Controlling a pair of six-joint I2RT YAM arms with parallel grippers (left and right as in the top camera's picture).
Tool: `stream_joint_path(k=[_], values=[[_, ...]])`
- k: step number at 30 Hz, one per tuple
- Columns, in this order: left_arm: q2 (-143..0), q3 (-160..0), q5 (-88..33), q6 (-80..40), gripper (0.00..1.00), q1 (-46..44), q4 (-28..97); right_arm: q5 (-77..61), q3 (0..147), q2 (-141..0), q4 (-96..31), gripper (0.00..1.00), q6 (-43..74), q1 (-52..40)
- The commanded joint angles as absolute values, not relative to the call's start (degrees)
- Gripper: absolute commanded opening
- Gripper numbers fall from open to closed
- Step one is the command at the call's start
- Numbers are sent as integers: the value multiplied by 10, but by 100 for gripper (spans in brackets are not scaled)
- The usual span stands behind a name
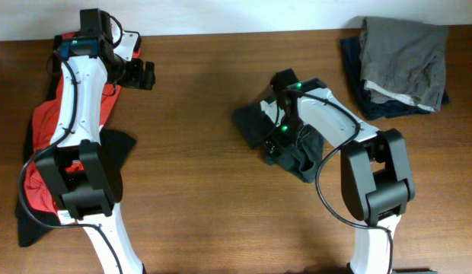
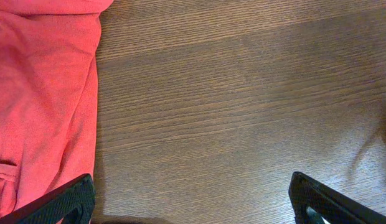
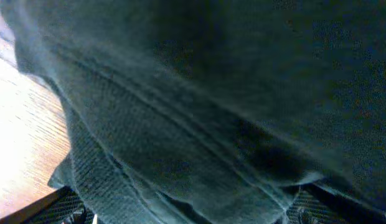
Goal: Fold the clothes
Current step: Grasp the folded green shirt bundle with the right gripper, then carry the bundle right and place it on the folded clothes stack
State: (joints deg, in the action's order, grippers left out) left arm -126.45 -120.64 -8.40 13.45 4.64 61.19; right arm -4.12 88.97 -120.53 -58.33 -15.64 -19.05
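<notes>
A dark charcoal T-shirt [image 1: 250, 122] lies bunched at the table's centre; its white letters do not show. My right gripper [image 1: 279, 141] is down on it. In the right wrist view the dark cloth [image 3: 211, 93] fills the frame and lies between the wide-apart fingers of the gripper [image 3: 187, 211]. A red T-shirt [image 1: 39, 125] lies crumpled at the far left and also shows in the left wrist view [image 2: 37, 93]. My left gripper [image 1: 141, 74] is open and empty over bare wood just right of the red shirt, its fingers [image 2: 193, 202] spread wide.
A folded stack of grey and navy clothes [image 1: 403, 61] sits at the back right corner. Another black garment [image 1: 118, 146] lies under and beside the red shirt at the left, reaching the front left edge [image 1: 29, 224]. The wooden table [image 1: 198, 190] shows bare wood in front.
</notes>
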Motion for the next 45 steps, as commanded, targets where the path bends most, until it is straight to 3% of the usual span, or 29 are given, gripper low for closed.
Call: stream_joint_path(k=[1, 4, 10, 17, 21, 45], values=[[-1268, -1210, -90, 138, 99, 51, 611, -58, 876, -1205, -567, 97, -171, -209], [-1268, -1210, -90, 138, 99, 51, 611, -58, 849, -1205, -535, 96, -171, -214], [-1268, -1210, -90, 138, 99, 51, 611, -6, 768, -1205, -428, 77, -98, -213], [-1268, -1210, -90, 138, 99, 50, 611, 103, 751, -1205, -359, 25, 6, -213], [-1268, -1210, -90, 138, 99, 51, 611, 117, 757, -1205, -345, 5, 8, -209], [-1268, -1210, -90, 138, 99, 50, 603, 130, 1151, -1147, -609, 4, -117, -77]])
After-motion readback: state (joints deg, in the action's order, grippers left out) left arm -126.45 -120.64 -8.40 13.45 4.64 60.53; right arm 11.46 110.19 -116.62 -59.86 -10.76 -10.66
